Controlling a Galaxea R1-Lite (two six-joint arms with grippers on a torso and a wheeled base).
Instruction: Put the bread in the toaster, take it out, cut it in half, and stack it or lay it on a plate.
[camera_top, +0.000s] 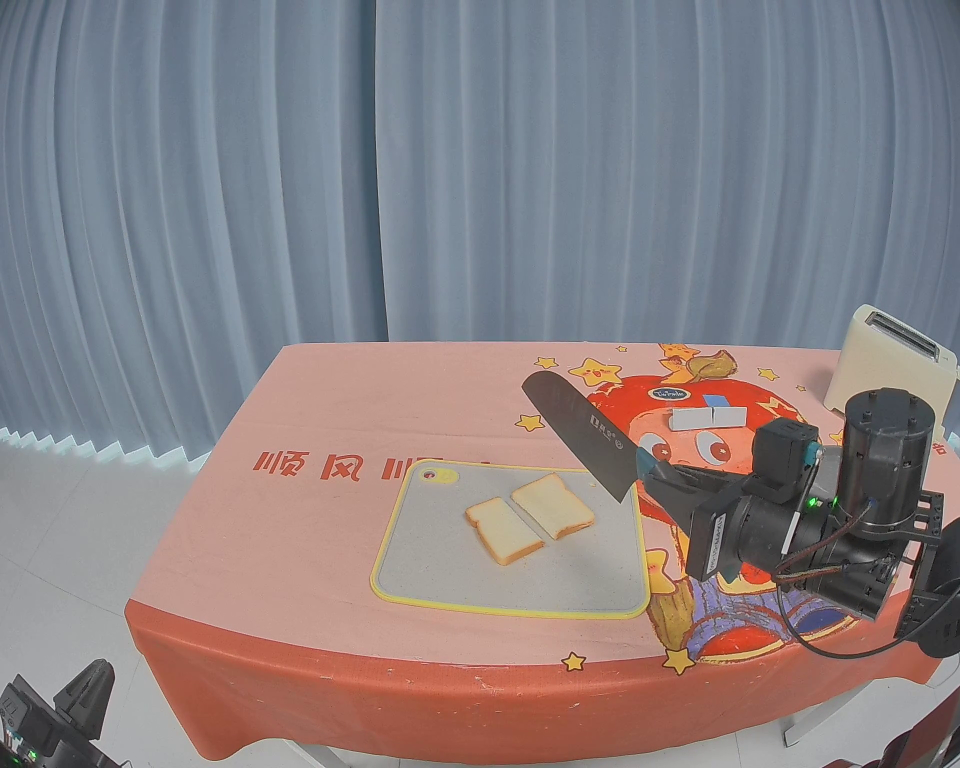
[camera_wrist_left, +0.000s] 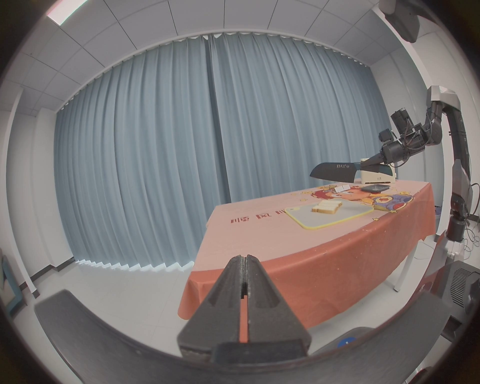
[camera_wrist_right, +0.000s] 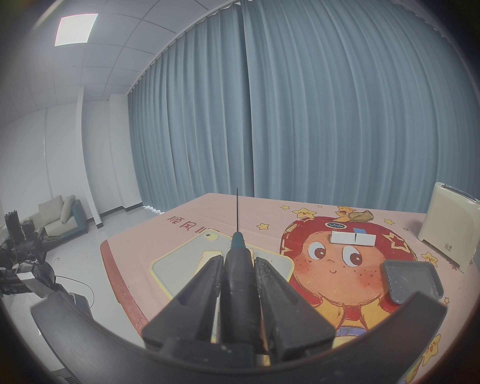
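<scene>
Bread (camera_top: 503, 530): two halves side by side on cutting board (camera_top: 480, 585), mid worktop (camera_top: 300, 520). R gripper (camera_top: 668, 482) fingers (camera_wrist_right: 285, 305) pinch knife (camera_top: 580, 420) by handle, blade in air over board's right edge. L gripper (camera_wrist_left: 243, 287) fingers pressed together, low, off worktop's left corner. Toaster (camera_top: 890, 365) far right.

Bread halves (camera_top: 504, 530) are laid on the board (camera_top: 440, 570), the knife (camera_top: 585, 430) held above its right edge, the toaster (camera_top: 890, 365) behind-right.
</scene>
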